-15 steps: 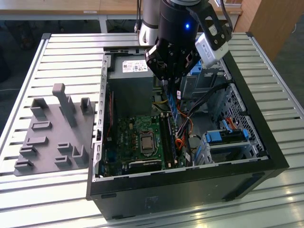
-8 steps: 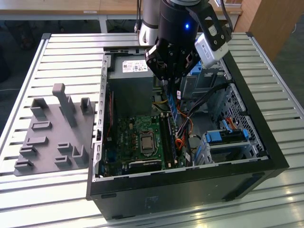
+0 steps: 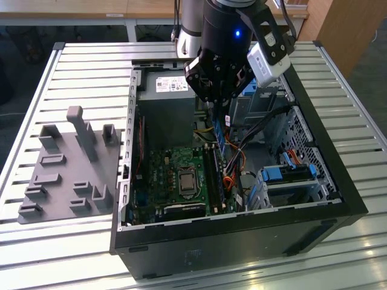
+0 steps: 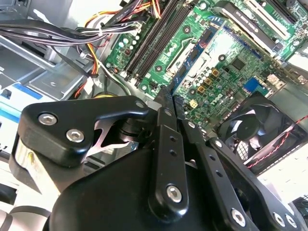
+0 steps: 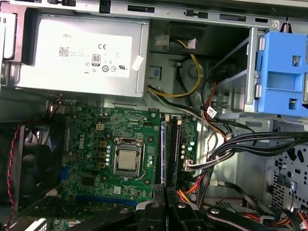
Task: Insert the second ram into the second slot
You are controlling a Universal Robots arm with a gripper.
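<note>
Our tool (image 3: 213, 110) pinches the ram stick (image 3: 219, 138), which hangs edge-down just above the memory slots (image 3: 213, 175) on the motherboard (image 3: 160, 172). We judge it wants holding upright, parallel with its slot, then pressing evenly at both ends.

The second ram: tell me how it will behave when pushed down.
Probably stiff: the second ram hangs straight from the gripper, no sag. Likely light, being so thin. Possibly fragile: a bare circuit board, so a skewed push might crack it.
</note>
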